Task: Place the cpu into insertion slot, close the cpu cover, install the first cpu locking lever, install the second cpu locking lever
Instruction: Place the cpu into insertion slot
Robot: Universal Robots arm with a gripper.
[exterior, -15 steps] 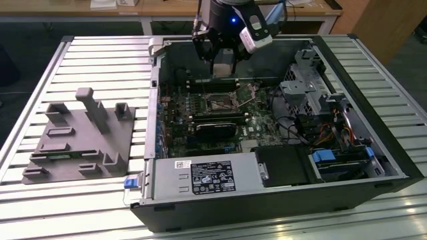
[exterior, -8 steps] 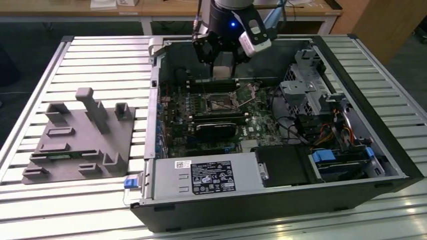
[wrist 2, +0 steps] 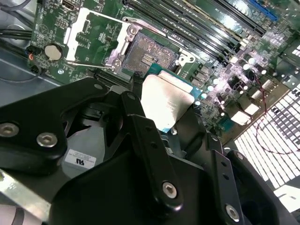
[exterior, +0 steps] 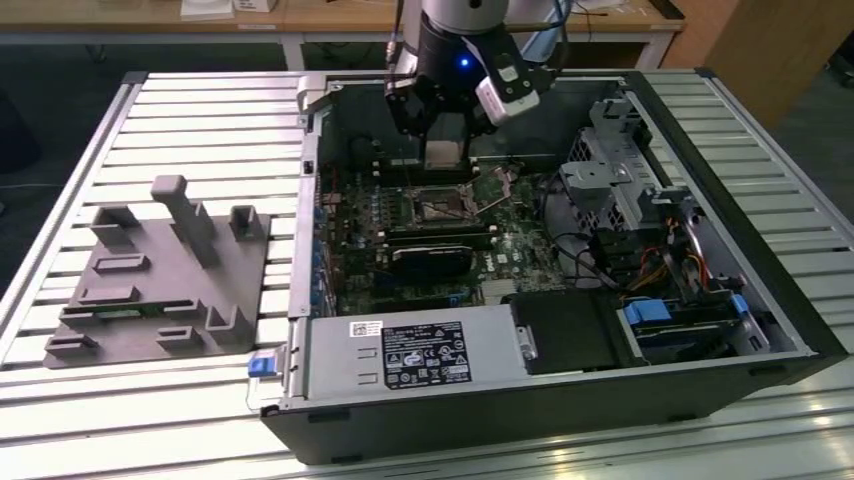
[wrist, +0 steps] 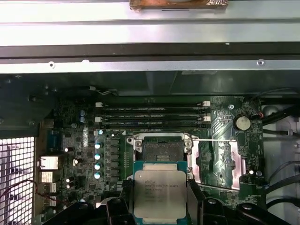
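Observation:
My gripper [exterior: 445, 140] hangs inside the open computer case, shut on the cpu [exterior: 445, 153], a pale silver square chip held flat between the black fingers. In both wrist views the cpu [wrist: 159, 193] [wrist 2: 166, 101] hovers above the board, just beside the insertion slot [wrist: 163, 150] [wrist 2: 147, 49], a dark square socket with a silvery rim. Nothing lies in the slot [exterior: 441, 203]. The cpu cover [wrist: 219, 164] [wrist 2: 96, 35] lies flipped open beside the socket. A thin wire lever [wrist: 213, 139] runs along the cover's edge.
Long black memory slots [wrist: 152, 112] lie beyond the socket. A black graphics card [exterior: 434, 262] and power supply [exterior: 414, 355] sit nearer the case front, with a drive cage and cables [exterior: 627, 190] at the exterior view's right. A grey fixture block [exterior: 160, 280] rests on the slatted table.

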